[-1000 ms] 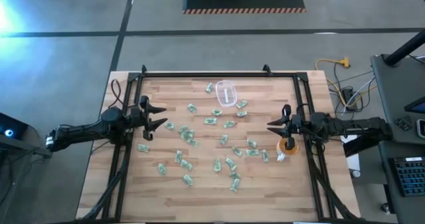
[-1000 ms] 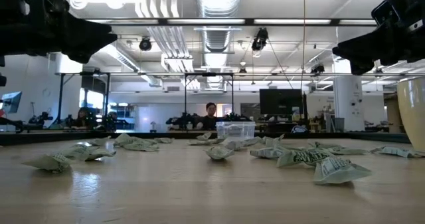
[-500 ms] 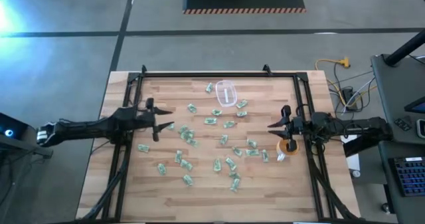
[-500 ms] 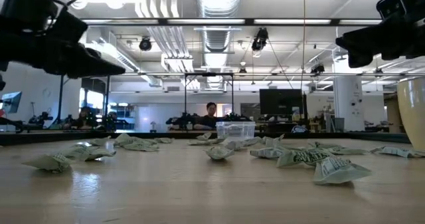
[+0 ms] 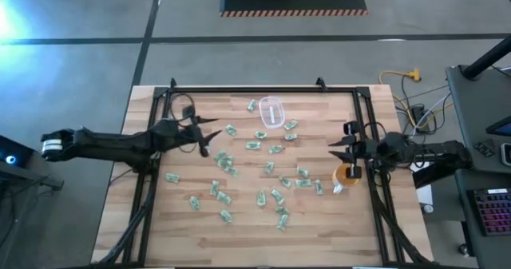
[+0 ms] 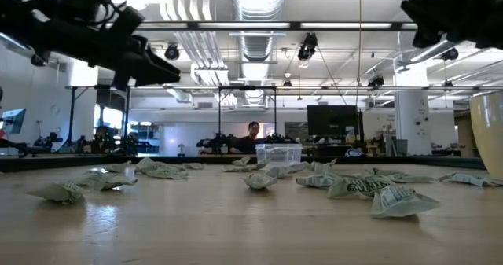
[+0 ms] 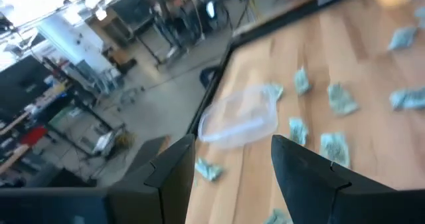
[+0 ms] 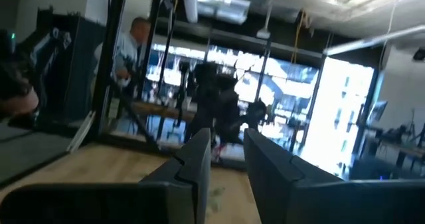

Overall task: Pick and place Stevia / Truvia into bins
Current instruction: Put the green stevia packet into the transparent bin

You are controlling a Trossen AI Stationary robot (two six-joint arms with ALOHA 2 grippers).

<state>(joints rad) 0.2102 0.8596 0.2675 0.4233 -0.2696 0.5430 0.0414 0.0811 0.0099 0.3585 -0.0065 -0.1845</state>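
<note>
Several green-and-white Stevia / Truvia packets (image 5: 255,173) lie flat and scattered over the middle of the wooden table. The clear bin (image 5: 272,112) stands near the far edge, and shows in the left wrist view (image 7: 240,115). My left gripper (image 5: 209,135) hovers open above the table's left part, next to the leftmost packets and pointing toward the middle; nothing is between its fingers (image 7: 232,147). My right gripper (image 5: 338,145) hangs open and empty in the air at the table's right side (image 8: 226,151), beside an orange cup.
An orange cup (image 5: 345,174) stands at the table's right edge, just below my right gripper. A black frame (image 5: 247,89) runs around the table top. People and desks show in the room beyond the far edge (image 6: 251,135). Bare wood lies along the near edge (image 5: 255,241).
My left gripper has gone toward the table's middle, out over the leftmost packets, rolling about its own axis as it went. My right gripper has tipped upward and risen a little in place. No packet has moved.
</note>
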